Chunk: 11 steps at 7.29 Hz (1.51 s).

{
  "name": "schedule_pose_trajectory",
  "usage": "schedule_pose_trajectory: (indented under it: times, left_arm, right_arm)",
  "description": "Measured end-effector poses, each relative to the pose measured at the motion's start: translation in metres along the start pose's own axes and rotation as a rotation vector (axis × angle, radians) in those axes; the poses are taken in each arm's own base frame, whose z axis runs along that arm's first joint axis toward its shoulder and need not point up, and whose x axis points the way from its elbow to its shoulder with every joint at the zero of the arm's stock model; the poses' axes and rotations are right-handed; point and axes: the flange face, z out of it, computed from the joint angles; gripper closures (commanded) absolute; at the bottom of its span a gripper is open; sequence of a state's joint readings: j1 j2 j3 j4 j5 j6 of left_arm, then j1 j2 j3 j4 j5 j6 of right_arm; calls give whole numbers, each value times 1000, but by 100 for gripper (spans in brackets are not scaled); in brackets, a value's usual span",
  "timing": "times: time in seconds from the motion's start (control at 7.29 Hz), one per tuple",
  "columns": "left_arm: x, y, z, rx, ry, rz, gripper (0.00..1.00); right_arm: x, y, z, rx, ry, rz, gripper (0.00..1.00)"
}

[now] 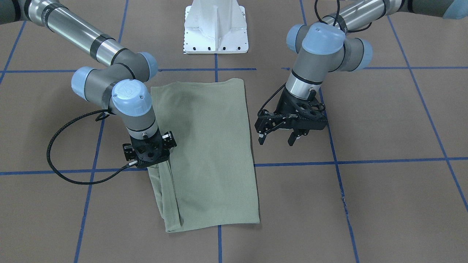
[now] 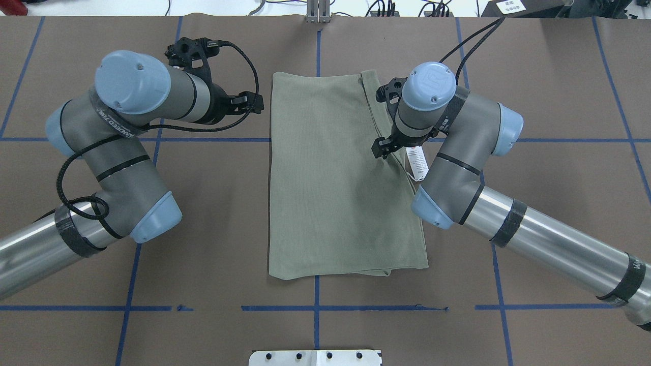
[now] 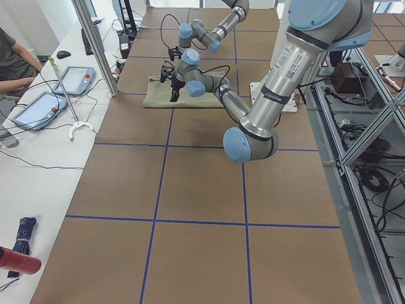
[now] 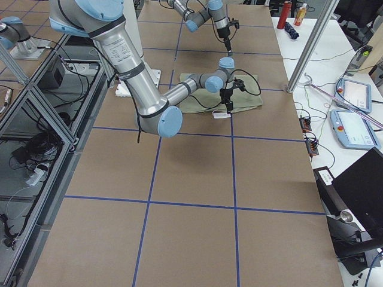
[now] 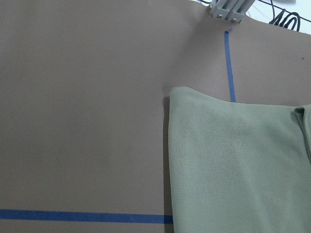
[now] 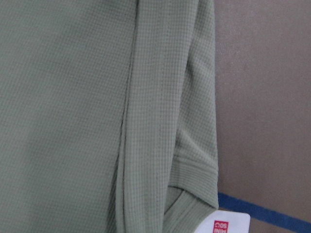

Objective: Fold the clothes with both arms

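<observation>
- Shirt (image 1: 212,153) lies flat mid-worktop (image 1: 384,120), long axis running from robot-side edge to far edge; it's a narrow rectangle already, so side folds look done.
- Sleeve (image 6: 194,121) is laid lengthwise along shirt's right long edge, cuff showing in right wrist view; tag (image 2: 417,163) pokes out past that edge onto worktop.
- R gripper (image 1: 150,160) is down at that same edge, approx. mid-length, on or just over the sleeve strip; fingers spread, not pinching cloth.
- L gripper (image 1: 276,139) hangs off shirt's opposite long edge, near it but not touching; fingers spread, holding nothing.
- Done, prob.: both sides + sleeves tucked in; long edges fairly straight, no big wrinkles seen.
- Left, prob.: crosswise fold(s), i.e. one short end brought over onto the other; each gripper would need a corner of the same short end; neither is at a corner now.
- Tag may want tucking in before that last fold.
</observation>
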<state>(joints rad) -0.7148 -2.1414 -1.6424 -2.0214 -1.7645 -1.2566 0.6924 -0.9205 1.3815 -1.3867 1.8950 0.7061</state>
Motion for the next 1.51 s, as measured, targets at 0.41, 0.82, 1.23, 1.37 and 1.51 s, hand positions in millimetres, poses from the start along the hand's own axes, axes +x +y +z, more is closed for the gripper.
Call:
schedule_pose_trajectory:
  times: [0.41, 0.82, 1.23, 1.37, 1.51]
  left_arm:
    - [1, 0, 0, 0, 1, -1, 0]
    - [4, 2, 1, -3, 3, 0, 0]
    - [3, 2, 3, 0, 0, 1, 0]
    - [3, 2, 3, 0, -2, 2, 0]
    - [3, 2, 4, 0, -2, 2, 0]
  right_arm:
    - [13, -5, 3, -7, 9, 3, 0]
    - [56, -17, 3, -27, 17, -15, 0]
    - [74, -32, -7, -29, 4, -5, 0]
    - [67, -44, -16, -21, -7, -3, 0]
    - [55, -61, -20, -18, -12, -4, 0]
